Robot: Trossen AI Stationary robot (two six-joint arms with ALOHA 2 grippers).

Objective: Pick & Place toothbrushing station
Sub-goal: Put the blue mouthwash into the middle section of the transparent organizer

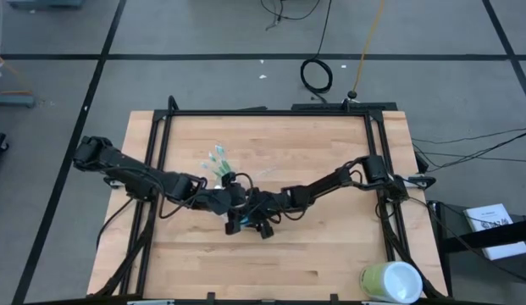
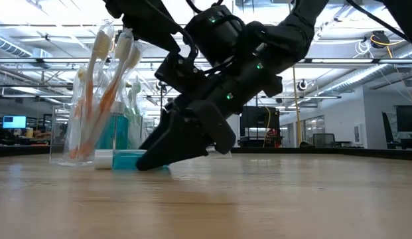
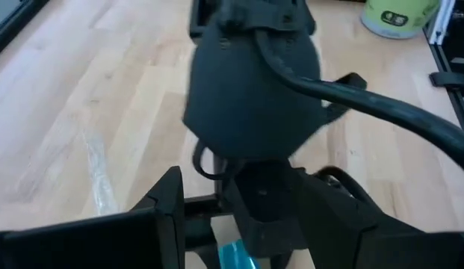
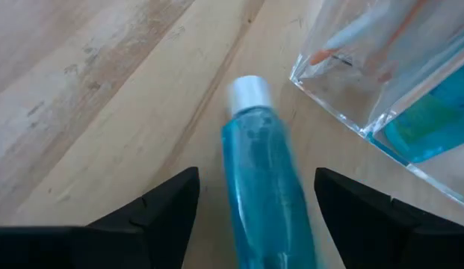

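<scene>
Tabletop [image 1: 313,254]: pale wood in a black frame; both arms meet near its centre.
Cup [image 4: 396,67]: small and clear, upright just to 11 o'clock of centre; brushes [image 2: 109,79] stand in it, heads fanned above the rim, with blue showing through its wall.
Tube [image 4: 265,179]: blue, white cap, lying flat on the wood just beside the cup's base, cap end toward the cup.
Right hand [image 4: 250,217]: low over the tabletop centre, fingers [image 4: 161,213] spread to either side of the lying tube, no contact with it visible.
Left hand [image 1: 233,196]: at centre beside the cup, crowded against the right wrist; fingers part-way apart, whether they pinch anything I cannot tell.
Big cup [image 1: 391,281]: green and white, at 5 o'clock on the tabletop edge, well apart from the set.
Step in hand: judged to be the pickup of the lying tube, the right hand straddling it, not yet closed.
Next move calls for: settling the fingers evenly about the tube's body, closing without rolling it, then a lift clear of the cup wall and of the left arm close by.
Risk: a round, slick tube may skid away; the cup is near enough to be knocked.
Hidden or unclear: the left fingertips, masked by the right wrist; the count of tubes, only one seen whole; the brush count, blurred through the plastic; the tube's tail end, cut off in the right wrist view.
</scene>
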